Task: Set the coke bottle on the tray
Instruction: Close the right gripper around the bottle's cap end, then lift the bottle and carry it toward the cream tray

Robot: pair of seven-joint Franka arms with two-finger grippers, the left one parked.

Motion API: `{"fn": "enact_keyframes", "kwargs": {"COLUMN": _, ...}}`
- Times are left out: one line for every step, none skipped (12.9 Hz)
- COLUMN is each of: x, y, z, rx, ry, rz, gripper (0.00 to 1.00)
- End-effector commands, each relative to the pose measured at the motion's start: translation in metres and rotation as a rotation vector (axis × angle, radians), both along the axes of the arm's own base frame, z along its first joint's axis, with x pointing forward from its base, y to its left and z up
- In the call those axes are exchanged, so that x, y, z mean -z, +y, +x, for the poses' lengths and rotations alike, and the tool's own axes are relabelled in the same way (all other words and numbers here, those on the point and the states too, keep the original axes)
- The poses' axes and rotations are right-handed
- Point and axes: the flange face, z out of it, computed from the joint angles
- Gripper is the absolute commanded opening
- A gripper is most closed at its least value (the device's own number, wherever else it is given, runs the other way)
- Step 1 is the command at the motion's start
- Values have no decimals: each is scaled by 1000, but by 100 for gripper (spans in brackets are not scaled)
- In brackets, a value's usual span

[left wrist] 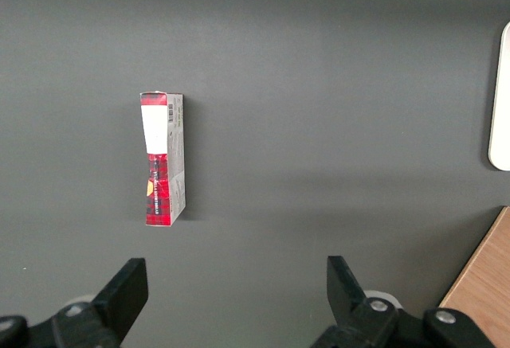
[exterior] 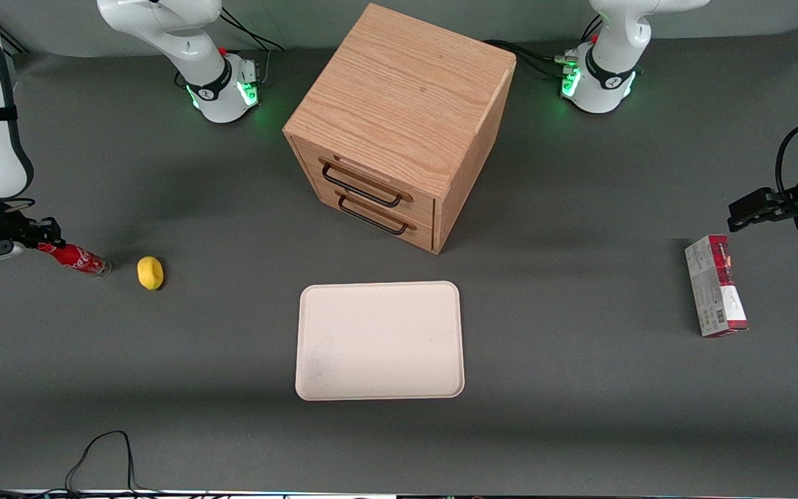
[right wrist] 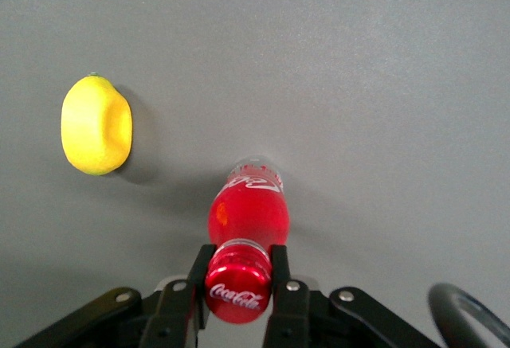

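The small red coke bottle (exterior: 77, 260) is at the working arm's end of the table, tilted, with its clear base down near the mat. My gripper (exterior: 44, 239) is shut on its red cap. In the right wrist view the two black fingers (right wrist: 280, 264) clamp the cap of the coke bottle (right wrist: 247, 213), and the gripper (right wrist: 239, 272) looks down along the bottle. The cream tray (exterior: 379, 339) lies flat and bare in the middle of the table, nearer the front camera than the cabinet and well apart from the bottle.
A yellow lemon-like object (exterior: 150, 272) lies just beside the bottle's base, also seen in the wrist view (right wrist: 96, 125). A wooden drawer cabinet (exterior: 399, 125) stands farther from the camera than the tray. A red-and-white carton (exterior: 715, 294) lies toward the parked arm's end.
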Motion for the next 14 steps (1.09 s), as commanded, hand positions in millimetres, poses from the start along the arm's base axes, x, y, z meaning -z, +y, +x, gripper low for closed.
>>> {"fn": "enact_keyframes", "kwargs": {"x": -18, "y": 5, "z": 10, "rx": -15, "ry": -49, "rz": 12, "gripper": 8}}
{"fn": "enact_keyframes", "kwargs": {"x": -32, "y": 9, "z": 19, "rx": -13, "ry": -57, "rz": 17, "gripper": 7}}
{"fn": "enact_keyframes", "kwargs": {"x": -48, "y": 19, "z": 32, "rx": -17, "ry": -43, "rz": 34, "gripper": 6}}
{"fn": "enact_keyframes", "kwargs": {"x": -69, "y": 35, "z": 48, "rx": -26, "ry": -25, "rz": 49, "gripper": 6}}
{"fn": "enact_keyframes", "kwargs": {"x": -94, "y": 48, "z": 63, "rx": -26, "ry": -16, "rz": 60, "gripper": 6}}
{"fn": "enact_keyframes", "kwargs": {"x": -118, "y": 65, "z": 77, "rx": -42, "ry": -5, "rz": 68, "gripper": 6}}
{"fn": "enact_keyframes", "kwargs": {"x": -143, "y": 81, "z": 88, "rx": -50, "ry": 3, "rz": 61, "gripper": 6}}
{"fn": "enact_keyframes", "kwargs": {"x": -168, "y": 98, "z": 97, "rx": -42, "ry": 8, "rz": 57, "gripper": 6}}
{"fn": "enact_keyframes", "kwargs": {"x": -195, "y": 119, "z": 107, "rx": -41, "ry": 10, "rz": 56, "gripper": 6}}
{"fn": "enact_keyframes", "kwargs": {"x": -221, "y": 140, "z": 113, "rx": -32, "ry": 15, "rz": 60, "gripper": 6}}
{"fn": "enact_keyframes", "kwargs": {"x": -243, "y": 160, "z": 117, "rx": -21, "ry": 26, "rz": 49, "gripper": 6}}
{"fn": "enact_keyframes", "kwargs": {"x": -263, "y": 182, "z": 117, "rx": -11, "ry": 38, "rz": 44, "gripper": 6}}
{"fn": "enact_keyframes", "kwargs": {"x": -282, "y": 203, "z": 117, "rx": -5, "ry": 40, "rz": 39, "gripper": 6}}
{"fn": "enact_keyframes", "kwargs": {"x": -296, "y": 224, "z": 119, "rx": 9, "ry": 49, "rz": 27, "gripper": 6}}
